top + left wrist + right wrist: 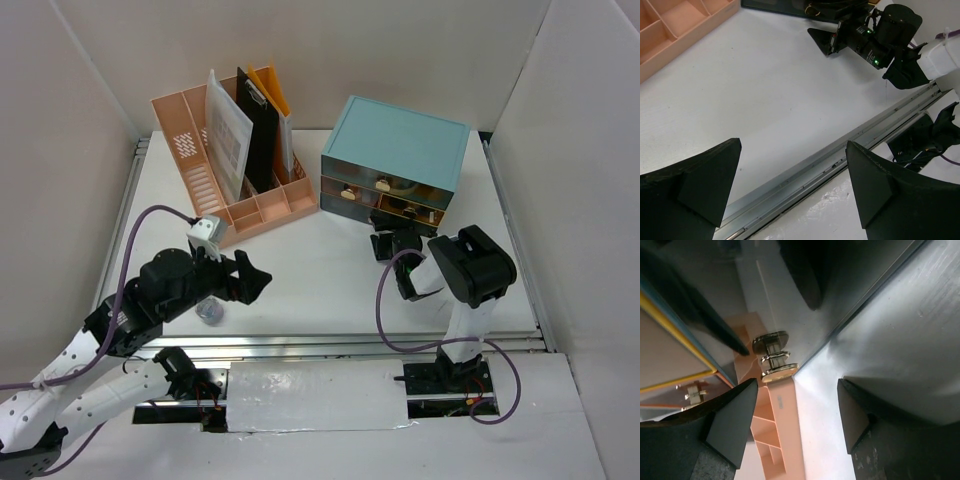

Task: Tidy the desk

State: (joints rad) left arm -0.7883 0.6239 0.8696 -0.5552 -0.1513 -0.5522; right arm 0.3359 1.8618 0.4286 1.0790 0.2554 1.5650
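Observation:
The desk [320,285] is a white tabletop with aluminium rails, walled in by white panels. My left gripper [252,280] hangs open over its front left part; in the left wrist view [793,145] nothing lies between its black fingers, only the desk [740,85] and the front rail [840,155]. My right gripper [392,245] is at the front of the teal drawer cabinet [395,140], low by the bottom drawers. In the right wrist view it [796,382] is open and empty, with a gold drawer knob [772,357] just beyond its left fingertip.
A pink file organizer [175,115] holding a black clipboard [258,125] and papers stands at the back left. A small clear round object [210,312] lies on the desk beneath my left arm. The right arm [885,35] shows in the left wrist view.

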